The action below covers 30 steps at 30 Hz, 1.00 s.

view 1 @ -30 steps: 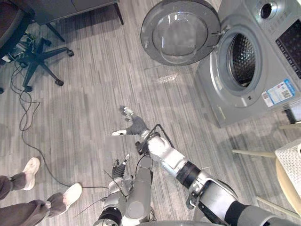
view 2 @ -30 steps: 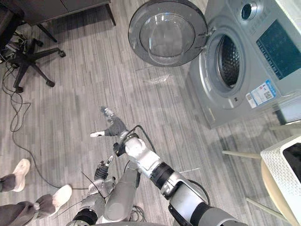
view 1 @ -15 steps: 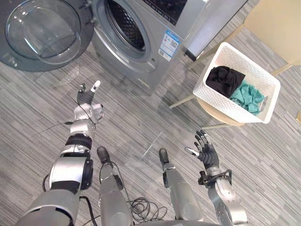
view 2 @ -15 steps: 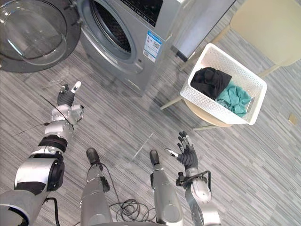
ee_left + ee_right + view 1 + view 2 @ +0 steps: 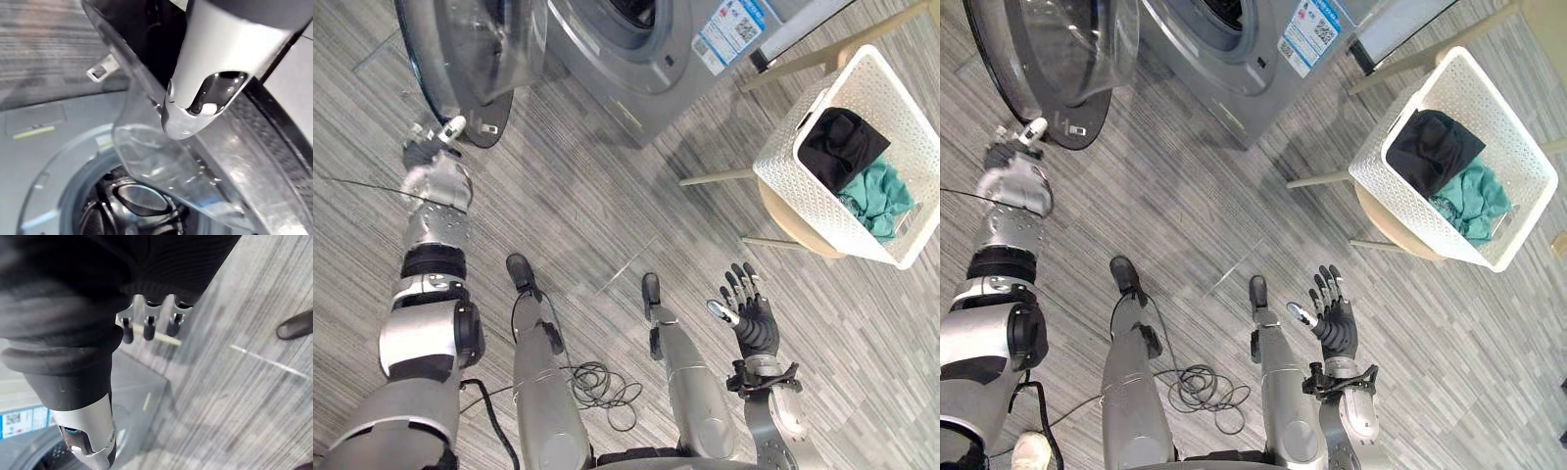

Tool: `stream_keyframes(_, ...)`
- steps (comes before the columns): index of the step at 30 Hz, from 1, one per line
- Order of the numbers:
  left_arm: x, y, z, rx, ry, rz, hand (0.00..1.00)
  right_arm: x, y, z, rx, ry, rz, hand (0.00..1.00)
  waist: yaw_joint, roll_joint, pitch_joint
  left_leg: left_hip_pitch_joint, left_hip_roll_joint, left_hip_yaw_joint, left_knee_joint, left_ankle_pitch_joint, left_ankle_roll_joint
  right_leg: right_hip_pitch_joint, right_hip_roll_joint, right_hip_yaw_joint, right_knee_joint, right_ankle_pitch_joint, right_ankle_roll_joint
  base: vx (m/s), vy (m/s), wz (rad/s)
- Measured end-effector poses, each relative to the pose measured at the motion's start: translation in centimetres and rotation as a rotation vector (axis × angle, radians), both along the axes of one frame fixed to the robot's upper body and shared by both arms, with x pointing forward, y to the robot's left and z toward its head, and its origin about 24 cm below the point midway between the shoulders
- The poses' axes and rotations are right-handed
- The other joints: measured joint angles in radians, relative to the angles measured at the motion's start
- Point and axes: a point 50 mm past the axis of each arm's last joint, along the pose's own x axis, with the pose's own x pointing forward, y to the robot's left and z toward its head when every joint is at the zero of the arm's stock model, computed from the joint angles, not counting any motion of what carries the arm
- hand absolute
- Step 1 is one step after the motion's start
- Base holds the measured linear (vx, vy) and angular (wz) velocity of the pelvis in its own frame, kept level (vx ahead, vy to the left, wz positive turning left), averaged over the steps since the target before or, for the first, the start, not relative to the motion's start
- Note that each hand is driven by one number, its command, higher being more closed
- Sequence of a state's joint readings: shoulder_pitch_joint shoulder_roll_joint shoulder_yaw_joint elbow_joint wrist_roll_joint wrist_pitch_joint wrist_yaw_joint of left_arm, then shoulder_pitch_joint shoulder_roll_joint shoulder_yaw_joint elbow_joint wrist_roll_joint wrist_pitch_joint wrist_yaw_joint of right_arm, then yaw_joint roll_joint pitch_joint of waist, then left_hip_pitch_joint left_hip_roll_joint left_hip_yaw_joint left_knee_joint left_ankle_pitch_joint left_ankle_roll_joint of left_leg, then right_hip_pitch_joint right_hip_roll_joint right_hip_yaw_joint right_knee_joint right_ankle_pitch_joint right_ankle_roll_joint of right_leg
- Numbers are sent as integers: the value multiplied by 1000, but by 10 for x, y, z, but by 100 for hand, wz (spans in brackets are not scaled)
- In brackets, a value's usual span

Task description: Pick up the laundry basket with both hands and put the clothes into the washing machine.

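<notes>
The white laundry basket [image 5: 781, 176] stands on a beige stool [image 5: 790, 221] at the right, holding a black garment [image 5: 840, 142] and a teal one [image 5: 883, 199]. The grey washing machine [image 5: 651, 59] is at the top, its round glass door [image 5: 475, 49] swung open to the left. My left hand [image 5: 433, 162] reaches out close below the door's lower edge, fingers relaxed and holding nothing. Low in the middle-right, my right hand [image 5: 756, 321] is open with its fingers [image 5: 146, 328] spread, well short of the basket.
Grey wood-look flooring runs between the machine and the stool. The stool's pale legs [image 5: 717, 178] stick out toward the machine. A person's white shoe [image 5: 1028, 451] shows at the bottom left.
The camera has swung, so the machine and basket sit differently in the picture. My left hand has come up to the door's lower edge. My right hand stays open but has moved to the right.
</notes>
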State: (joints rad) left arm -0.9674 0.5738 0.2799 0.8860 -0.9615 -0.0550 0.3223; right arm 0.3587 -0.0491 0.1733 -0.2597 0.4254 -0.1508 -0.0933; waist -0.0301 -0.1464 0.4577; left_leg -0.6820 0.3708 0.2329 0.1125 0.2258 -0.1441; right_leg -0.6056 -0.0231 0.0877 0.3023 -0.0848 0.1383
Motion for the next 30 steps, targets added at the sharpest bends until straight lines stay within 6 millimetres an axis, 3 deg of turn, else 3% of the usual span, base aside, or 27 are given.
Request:
stream_keyframes(2, -5, 6, 20, -73, -84, 55, 0, 0, -1, 0, 5, 4, -12, 0, 7, 0, 0, -26, -1, -13, 10, -2, -1, -18, 0, -7, 9, -1, 1, -9, 14, 12)
stream_keyframes(5, -25, 17, 75, -123, -316, 156, 0, 0, -5, -1, 3, 14, -47, 0, 19, 2, 10, -75, 0, -43, 42, -7, 4, -35, 0, -29, 11, -1, 1, 1, 8, 12)
stream_keyframes(7, -35, 28, 89, -123, -367, 209, 0, 0, -6, -1, 2, 18, -56, 0, 22, 2, 10, -85, -2, -48, 45, -9, 2, -41, -1, -32, 10, -1, 1, 21, 5, 5)
stream_keyframes(10, -40, 37, 87, -158, -378, 241, 0, 0, -7, -3, 3, 24, -54, 0, 46, 3, 11, -88, 1, -57, 75, -20, 8, -29, 0, -32, 10, -1, 1, 46, -8, 0)
stream_keyframes(13, -41, 39, 86, -172, -380, 248, 0, 0, -6, -3, 9, 24, -52, 0, 47, 4, 11, -90, 3, -67, 102, -37, 9, -13, 0, -36, 10, -3, 3, 41, 1, 5)
stream_keyframes(18, -45, 48, 66, -178, -330, 274, 0, 0, -8, -7, -10, 42, -39, 0, 44, 5, 11, -87, -4, -68, 140, -60, 18, 5, -12, -33, 16, -8, 11, 6, 5, 3)
stream_keyframes(24, -66, 76, 10, -220, -205, 370, 0, 6, -7, -9, -26, 42, -18, 0, 50, 16, 11, -17, -18, -67, 150, -75, 13, 61, -28, -35, 58, -44, 11, 21, -9, 11)
stream_keyframes(29, -85, 75, -76, -266, 4, 399, 0, 7, -14, -31, -66, 139, -21, 0, 71, 64, 0, 85, -50, -53, 147, -98, 14, 133, -60, -33, 116, -95, 13, 47, -35, 16)
stream_keyframes(30, -91, 70, -102, -261, 79, 389, 0, 7, -18, -40, -80, 179, -28, 0, 71, 77, -9, 112, -61, -53, 142, -97, 16, 157, -69, -35, 125, -106, 13, 59, -44, 19)
